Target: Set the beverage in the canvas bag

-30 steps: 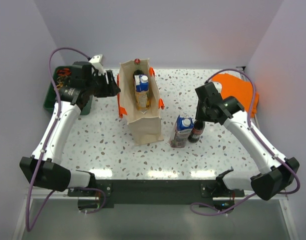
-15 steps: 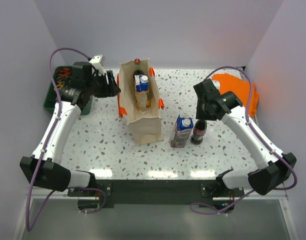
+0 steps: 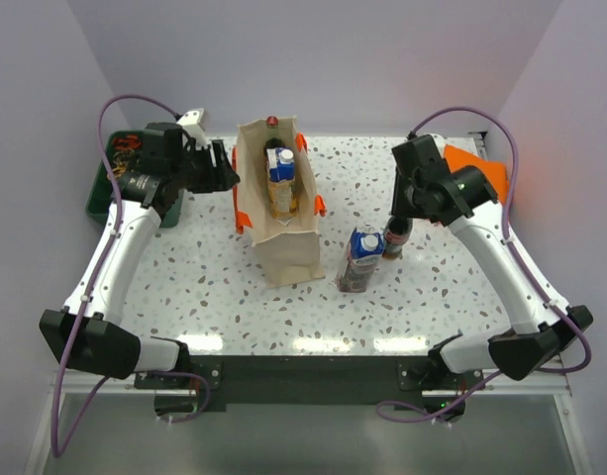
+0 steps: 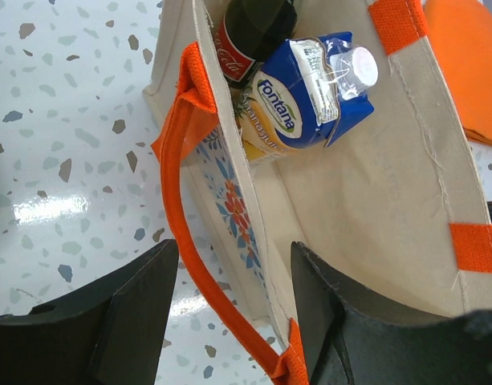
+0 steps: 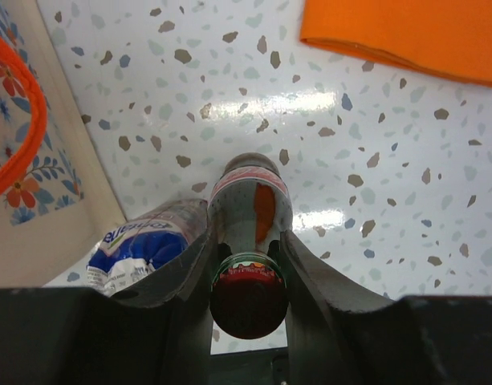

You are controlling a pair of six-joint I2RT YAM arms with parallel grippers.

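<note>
The canvas bag [image 3: 283, 242] stands upright left of centre, beige with orange handles. Inside it are a blue-and-white carton [image 4: 310, 84] and a dark cola bottle [image 4: 250, 36]. My left gripper [image 3: 227, 173] is at the bag's left rim. Its fingers [image 4: 233, 250] stand apart astride the bag's wall [image 4: 374, 184] and one orange handle, without pinching them. My right gripper [image 3: 400, 223] is shut on the neck of a dark cola bottle [image 5: 246, 208] just under its red cap. That bottle [image 3: 395, 240] hangs right of the bag, beside another blue carton [image 3: 360, 259].
A folded orange cloth [image 3: 481, 173] lies at the back right behind my right arm, and the right wrist view shows its edge [image 5: 406, 32]. A green bin [image 3: 110, 183] with small items sits at the far left edge. The loose carton [image 5: 141, 241] stands close to the held bottle.
My right gripper has carried the cola bottle away from the front and towards the back of the table, and it looks raised. The left arm and the bag have not moved.
</note>
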